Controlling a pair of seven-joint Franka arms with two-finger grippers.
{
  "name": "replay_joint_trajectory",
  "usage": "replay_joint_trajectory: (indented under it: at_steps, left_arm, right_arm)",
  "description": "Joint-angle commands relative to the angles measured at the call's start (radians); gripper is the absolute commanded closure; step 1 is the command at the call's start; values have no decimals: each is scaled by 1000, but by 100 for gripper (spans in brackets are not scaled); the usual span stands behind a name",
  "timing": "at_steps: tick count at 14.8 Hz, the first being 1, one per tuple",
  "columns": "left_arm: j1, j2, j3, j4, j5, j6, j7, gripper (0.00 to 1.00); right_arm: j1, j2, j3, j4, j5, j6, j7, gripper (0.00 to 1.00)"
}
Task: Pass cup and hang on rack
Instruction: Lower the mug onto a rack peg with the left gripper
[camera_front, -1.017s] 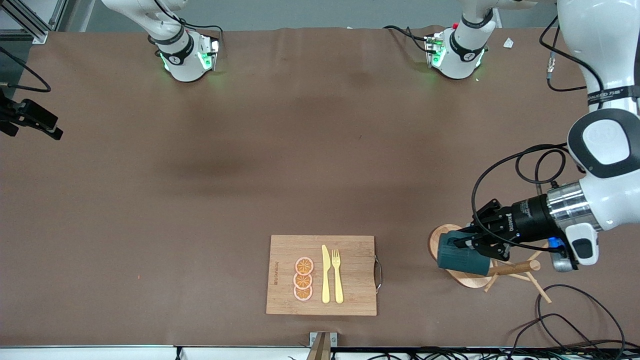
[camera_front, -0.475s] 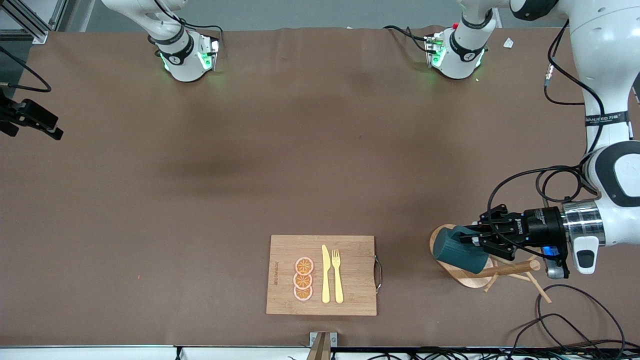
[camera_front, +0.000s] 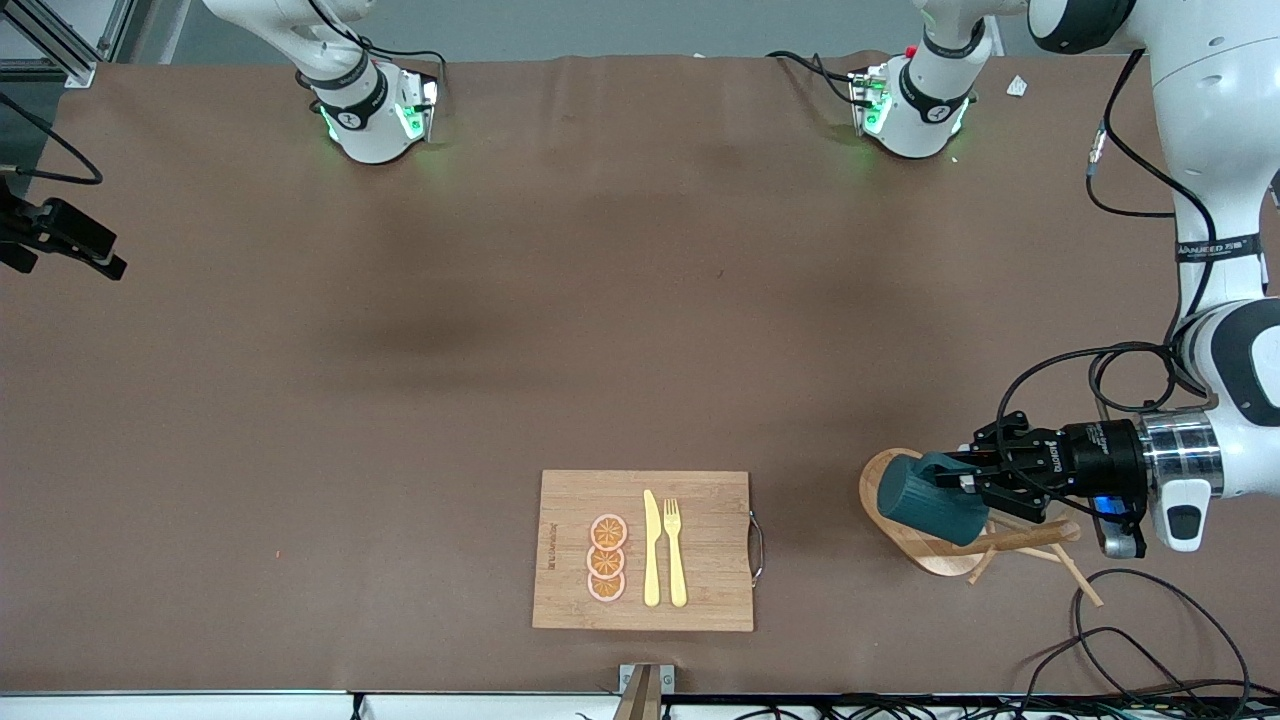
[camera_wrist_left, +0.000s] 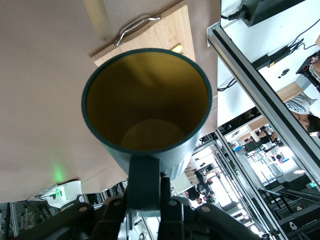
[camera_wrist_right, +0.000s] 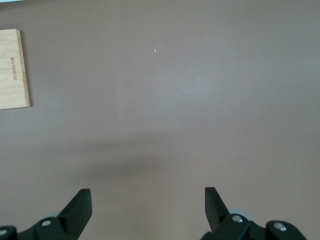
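Observation:
The dark teal cup (camera_front: 930, 505) lies on its side in the air over the oval base of the wooden rack (camera_front: 905, 547), which stands toward the left arm's end of the table. My left gripper (camera_front: 957, 478) is shut on the cup's handle. In the left wrist view the cup (camera_wrist_left: 147, 107) shows its mustard-yellow inside, and the left gripper (camera_wrist_left: 145, 200) clamps the handle (camera_wrist_left: 144, 180). The cutting board (camera_wrist_left: 97, 17) shows past the rim. My right gripper (camera_wrist_right: 147, 205) is open and empty over bare table; it is at the left edge of the front view.
A bamboo cutting board (camera_front: 642, 550) with orange slices, a yellow knife and a fork lies near the front edge; its corner shows in the right wrist view (camera_wrist_right: 12, 67). Loose black cables (camera_front: 1130, 640) lie beside the rack.
The left arm's wrist drew back toward its own end of the table. The cup stayed in its grip and shifted and tilted slightly over the rack base. The right arm has not moved.

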Motion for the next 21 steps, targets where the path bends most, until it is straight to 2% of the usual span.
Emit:
replay_joint_trajectory:
  at_steps: [1, 21]
  left_arm:
    - [32, 12, -3, 5, -69, -24, 37, 92]
    - [51, 53, 7, 4, -74, -16, 23, 93]
  right_arm:
    - [9, -20, -4, -10, -16, -7, -1, 0]
    - [9, -20, -6, -10, -16, -4, -1, 0]
